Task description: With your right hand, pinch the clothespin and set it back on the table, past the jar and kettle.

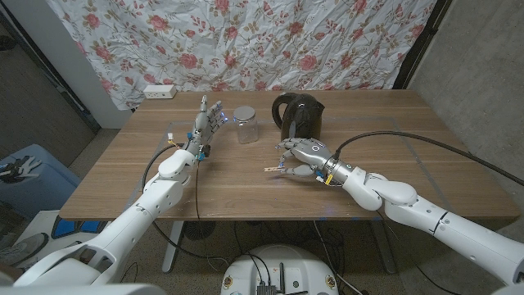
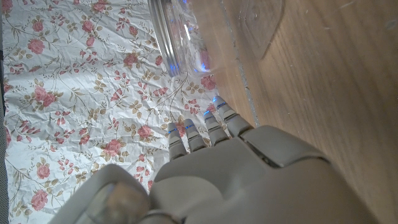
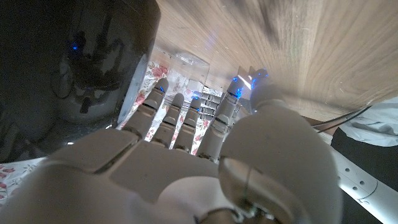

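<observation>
A small pale wooden clothespin (image 1: 273, 170) is low over the table in front of the black kettle (image 1: 298, 115). My right hand (image 1: 304, 156) is right beside it, and its thumb and a finger pinch the pin's near end while the other fingers reach out toward the jar. In the right wrist view the pin (image 3: 247, 76) shows at the thumb tip, with the kettle (image 3: 93, 68) dark beside the right hand (image 3: 186, 162). The clear glass jar (image 1: 246, 124) stands left of the kettle. My left hand (image 1: 208, 120) is raised left of the jar, fingers apart and holding nothing; the jar (image 2: 186, 37) shows beyond the left hand (image 2: 211, 168).
A white power strip (image 1: 158, 92) lies at the table's far left corner. Black cables run along my left arm (image 1: 197, 176) and arc over the table's right side (image 1: 409, 138). A floral cloth (image 1: 246, 41) hangs behind the table (image 1: 385, 115).
</observation>
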Tool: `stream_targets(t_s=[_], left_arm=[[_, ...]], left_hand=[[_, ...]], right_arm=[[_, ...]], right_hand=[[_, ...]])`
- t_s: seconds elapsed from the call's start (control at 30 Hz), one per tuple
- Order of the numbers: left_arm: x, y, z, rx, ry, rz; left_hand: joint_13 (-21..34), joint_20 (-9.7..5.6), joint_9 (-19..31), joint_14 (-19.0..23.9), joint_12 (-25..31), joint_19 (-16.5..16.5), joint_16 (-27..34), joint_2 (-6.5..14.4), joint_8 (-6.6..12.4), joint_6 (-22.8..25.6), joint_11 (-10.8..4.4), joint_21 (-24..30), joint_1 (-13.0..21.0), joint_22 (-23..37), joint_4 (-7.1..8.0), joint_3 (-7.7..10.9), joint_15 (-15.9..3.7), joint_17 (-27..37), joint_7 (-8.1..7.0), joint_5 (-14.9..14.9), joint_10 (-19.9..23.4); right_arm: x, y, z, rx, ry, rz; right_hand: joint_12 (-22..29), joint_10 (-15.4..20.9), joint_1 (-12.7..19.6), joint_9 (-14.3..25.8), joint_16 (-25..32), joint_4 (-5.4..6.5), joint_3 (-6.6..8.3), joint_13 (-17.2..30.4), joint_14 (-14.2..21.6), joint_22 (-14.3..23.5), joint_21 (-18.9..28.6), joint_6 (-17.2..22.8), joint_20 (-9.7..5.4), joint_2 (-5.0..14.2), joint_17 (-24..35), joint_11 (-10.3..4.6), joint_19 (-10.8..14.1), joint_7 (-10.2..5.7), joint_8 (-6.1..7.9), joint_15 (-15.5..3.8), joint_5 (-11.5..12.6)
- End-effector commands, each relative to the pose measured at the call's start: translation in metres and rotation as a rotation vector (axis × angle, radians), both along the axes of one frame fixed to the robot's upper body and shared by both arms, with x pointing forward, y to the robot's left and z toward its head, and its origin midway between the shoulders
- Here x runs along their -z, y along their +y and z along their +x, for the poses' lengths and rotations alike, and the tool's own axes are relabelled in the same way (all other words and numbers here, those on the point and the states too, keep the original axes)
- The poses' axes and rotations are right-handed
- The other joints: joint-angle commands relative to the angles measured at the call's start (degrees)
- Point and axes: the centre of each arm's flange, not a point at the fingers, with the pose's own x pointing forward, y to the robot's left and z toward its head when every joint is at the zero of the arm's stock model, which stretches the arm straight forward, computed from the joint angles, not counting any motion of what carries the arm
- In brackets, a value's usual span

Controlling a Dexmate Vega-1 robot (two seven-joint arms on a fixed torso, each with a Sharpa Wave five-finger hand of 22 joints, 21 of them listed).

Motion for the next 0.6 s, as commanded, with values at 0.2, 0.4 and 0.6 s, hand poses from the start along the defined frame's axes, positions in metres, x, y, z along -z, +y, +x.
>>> stream_targets(t_s=[0.2,0.4,0.6], left_arm=[[0.000,0.000,0.000,0.000,0.000,0.000],[0.000,0.000,0.000,0.000,0.000,0.000],[0.000,0.000,0.000,0.000,0.000,0.000]], left_hand=[[0.12,0.03,0.28,0.50,0.32,0.46,0.30,0.47,0.36,0.02,-0.43,0.41,0.19,0.14,0.33,0.03,-0.40,0.21,-0.50,0.20,0.12],[0.12,0.02,0.28,0.47,0.33,0.47,0.28,0.48,0.36,0.02,-0.38,0.42,0.19,0.14,0.33,0.03,-0.40,0.21,-0.50,0.20,0.12],[0.12,0.07,0.28,0.48,0.32,0.49,0.29,0.48,0.36,0.03,-0.41,0.42,0.20,0.14,0.33,0.04,-0.39,0.21,-0.50,0.20,0.11]], right_arm=[[0.016,0.004,0.011,0.041,-0.044,-0.033],[0.022,0.005,0.013,0.054,-0.051,-0.045],[0.027,0.005,0.016,0.056,-0.042,-0.061]], right_hand=[[-0.05,-0.01,0.08,0.29,0.12,0.21,-0.14,0.16,0.64,0.18,0.04,0.18,-0.06,0.33,0.18,-0.20,0.11,-0.11,0.00,-2.12,0.49],[-0.02,0.08,0.12,0.34,0.14,0.19,-0.14,0.17,0.72,0.18,0.06,0.19,-0.08,0.38,0.20,-0.27,0.16,-0.12,0.01,-2.22,0.51],[0.02,0.21,0.16,0.39,0.17,0.16,-0.16,0.17,0.81,0.18,0.07,0.15,-0.17,0.40,0.22,-0.31,0.20,-0.13,-0.01,-2.36,0.52]])
